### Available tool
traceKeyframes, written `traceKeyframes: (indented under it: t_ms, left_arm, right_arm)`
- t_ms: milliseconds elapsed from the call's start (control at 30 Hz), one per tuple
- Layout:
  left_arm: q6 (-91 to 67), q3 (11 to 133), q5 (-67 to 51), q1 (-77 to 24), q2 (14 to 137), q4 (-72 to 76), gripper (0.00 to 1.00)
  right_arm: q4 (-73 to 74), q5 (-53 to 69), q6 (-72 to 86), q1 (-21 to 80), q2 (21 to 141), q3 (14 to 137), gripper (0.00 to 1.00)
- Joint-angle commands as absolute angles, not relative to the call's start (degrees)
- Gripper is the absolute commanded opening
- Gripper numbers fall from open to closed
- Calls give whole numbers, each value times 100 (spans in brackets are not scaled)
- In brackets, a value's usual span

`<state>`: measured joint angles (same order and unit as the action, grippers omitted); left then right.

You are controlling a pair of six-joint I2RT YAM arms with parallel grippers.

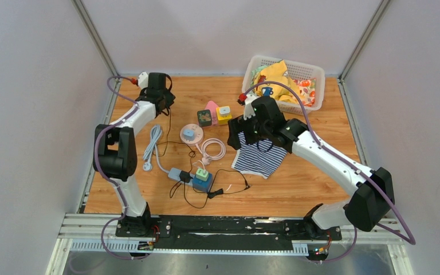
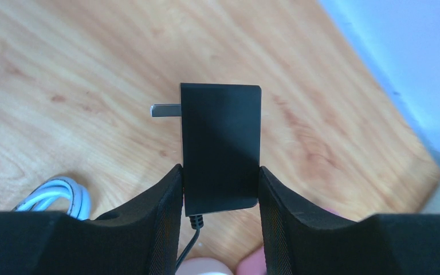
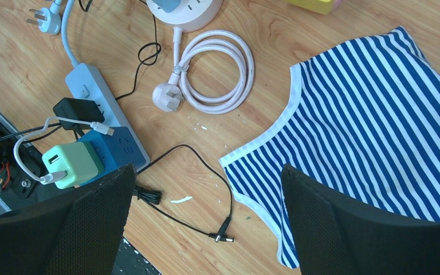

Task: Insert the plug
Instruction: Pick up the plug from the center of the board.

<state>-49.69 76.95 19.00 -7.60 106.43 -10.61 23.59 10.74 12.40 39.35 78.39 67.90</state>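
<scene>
Clearly the left fingers are clamped on the plug, a flat black block gripped by its lower sides, one pad on each. Its upper half stands clear of the pads. A metal prong sticks out sideways from the top left corner, and a thin black cord leaves its base between the fingers. The plug hangs above bare bench, near the far left corner, with the grey wall just beyond the bench edge. A coil of white cable lies on the wood below and to the left.

The strip lies at the near middle of the bench, well apart from the plug. In the right wrist view it is a pale blue bar carrying a small black adapter, a blue block and a green charger with a white lead.

The right fingers are wide apart and hold nothing. They hover above the bench, over the edge of a blue-and-white striped cloth. Between them on the wood lies a loose black cord ending in a barrel jack. Beyond it sits a coiled pink cable with its own plug, beside a round white socket.

A white basket of coloured cloth stands at the far right corner.
</scene>
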Motion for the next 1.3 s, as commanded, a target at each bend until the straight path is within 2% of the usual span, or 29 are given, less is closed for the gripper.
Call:
traceKeyframes:
  t_ms: [0,100,333,533,700,867,1033,1267]
  left_arm:
    - [-4281,7545,1159,-738,9951,-431,0]
    - [-4069,7424,537,-732,9542,-303,0]
    - [-3667,7037,-1260,-743,8498,-66,0]
    - [-3012,6404,-2163,-818,7637,-45,0]
    - [-2535,5692,-2834,-920,7061,220,0]
    - [-2554,5393,-3081,-1114,6824,316,0]
    - [-2490,5324,-2944,-1417,6664,381,0]
    - [-2814,5292,-2883,-1524,6588,458,0]
  right_arm:
    - [2338,1175,1406,3991,7826,7008,97]
    - [2337,1051,1425,3991,7748,7081,100]
    - [2268,463,1907,3985,7622,7353,99]
    - [1656,974,2636,3988,7760,7530,80]
    - [749,1258,3425,3979,7959,7490,70]
    - [-426,1567,4181,3986,8242,7377,63]
    - [-1170,1486,4857,4013,8507,7423,64]
    - [-1063,1173,5249,4104,8877,7616,59]
